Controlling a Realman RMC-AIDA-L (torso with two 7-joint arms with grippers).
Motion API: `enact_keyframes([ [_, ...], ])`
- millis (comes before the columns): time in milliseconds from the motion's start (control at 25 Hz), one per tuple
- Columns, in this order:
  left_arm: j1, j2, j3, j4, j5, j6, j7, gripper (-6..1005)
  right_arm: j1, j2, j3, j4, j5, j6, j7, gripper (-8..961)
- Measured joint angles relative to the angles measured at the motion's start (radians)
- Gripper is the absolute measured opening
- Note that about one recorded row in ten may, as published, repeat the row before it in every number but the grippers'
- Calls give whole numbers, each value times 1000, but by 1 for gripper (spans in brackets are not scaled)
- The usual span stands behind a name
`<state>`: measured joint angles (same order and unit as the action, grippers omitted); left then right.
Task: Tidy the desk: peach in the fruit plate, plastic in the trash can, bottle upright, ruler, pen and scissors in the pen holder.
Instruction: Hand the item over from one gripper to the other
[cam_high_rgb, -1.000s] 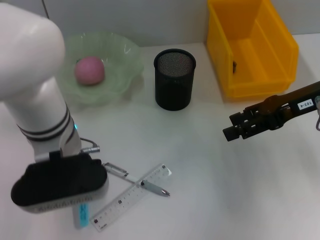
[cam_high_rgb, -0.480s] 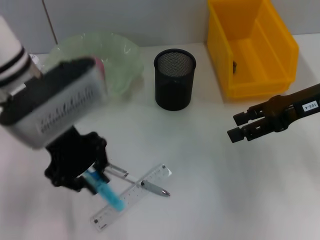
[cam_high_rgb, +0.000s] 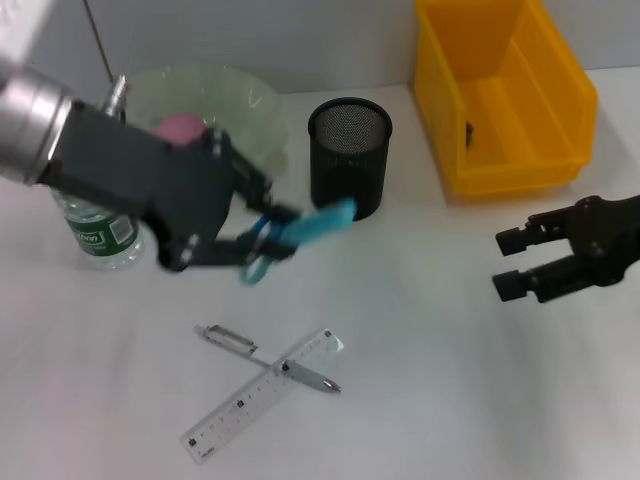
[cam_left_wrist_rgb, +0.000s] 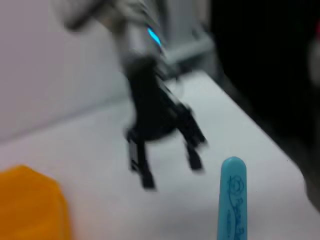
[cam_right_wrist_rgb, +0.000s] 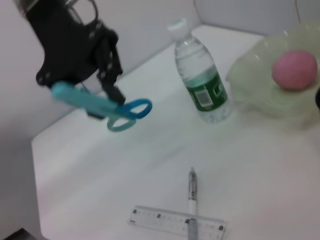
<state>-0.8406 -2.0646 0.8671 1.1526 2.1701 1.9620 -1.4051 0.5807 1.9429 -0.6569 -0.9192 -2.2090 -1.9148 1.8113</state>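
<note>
While the blue scissors (cam_high_rgb: 295, 232) are clamped in the left gripper (cam_high_rgb: 243, 240), they are carried clear of the table, lying roughly level, with the sheathed blade end pointing toward the black mesh pen holder (cam_high_rgb: 348, 158) and the looped handles on the gripper's side. In the right wrist view the scissors (cam_right_wrist_rgb: 100, 106) are seen pinched near the handles by the black fingers (cam_right_wrist_rgb: 111, 89), well above the white table (cam_right_wrist_rgb: 150, 165). In the left wrist view only the blue tip (cam_left_wrist_rgb: 231, 200) is shown.

The tip is held well away from the pen holder, not over its mouth. On the table below, the clear ruler (cam_high_rgb: 262, 392) lies diagonally, and the pen (cam_high_rgb: 270, 359) is laid across it, the two touching where they cross. The green-labelled bottle (cam_right_wrist_rgb: 200, 80) is stood upright near the pale green fruit plate (cam_high_rgb: 250, 110), in which the pink peach (cam_right_wrist_rgb: 294, 69) is resting. The yellow bin (cam_high_rgb: 505, 95) is set at the far right of the table, beside the pen holder.

The right gripper (cam_high_rgb: 520, 263) is held above the table near the right edge, below the bin, with its fingers spread apart and nothing between them.
</note>
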Motion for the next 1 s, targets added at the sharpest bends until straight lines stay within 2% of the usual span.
enact_keyframes([
  [80,24,-1,-5,10,-84,-18,-71,233,-19,3,19,-11,9,-17,-34,829],
  [120,24,-1,-5,10,-84,-18,-71,233,-28,4,31,-13,11,-26,-56,829],
  [200,66,-2,-11,15,-221,-55,-180,234,-39,4,55,-9,15,-39,-95,829],
  [240,66,-2,-11,15,-221,-55,-180,234,-44,4,64,-5,18,-46,-113,829],
  [320,111,-4,-12,6,-362,-106,-288,234,-54,4,84,8,23,-55,-159,830],
  [360,111,-4,-12,6,-362,-106,-288,234,-60,4,95,16,27,-57,-186,830],
  [400,144,-5,-6,-5,-455,-144,-345,234,-67,4,104,27,34,-58,-213,830],
  [440,144,-5,-6,-5,-455,-144,-345,234,-74,5,111,40,45,-58,-236,830],
  [480,185,-7,23,-34,-576,-181,-389,234,-83,5,115,50,63,-60,-260,830],
  [600,185,-7,23,-34,-576,-181,-389,234,-116,7,123,65,119,-73,-327,830],
  [640,254,-9,127,-106,-782,-256,-415,234,-128,9,125,65,139,-79,-347,830],
  [680,305,-10,242,-142,-917,-325,-404,235,-141,13,128,64,158,-87,-365,830],
  [720,331,-11,297,-151,-979,-357,-391,235,-148,15,130,62,168,-92,-374,830],
  [760,331,-11,297,-151,-979,-357,-391,235,-158,19,134,61,180,-100,-388,830],
  [840,422,-13,506,-159,-1195,-479,-314,235,-175,25,144,61,198,-115,-418,830],
  [880,461,-13,601,-163,-1303,-535,-260,235,-193,36,160,62,217,-128,-460,830],
  [1000,503,-14,735,-185,-1456,-602,-163,235,-219,51,188,64,241,-138,-525,830],
])
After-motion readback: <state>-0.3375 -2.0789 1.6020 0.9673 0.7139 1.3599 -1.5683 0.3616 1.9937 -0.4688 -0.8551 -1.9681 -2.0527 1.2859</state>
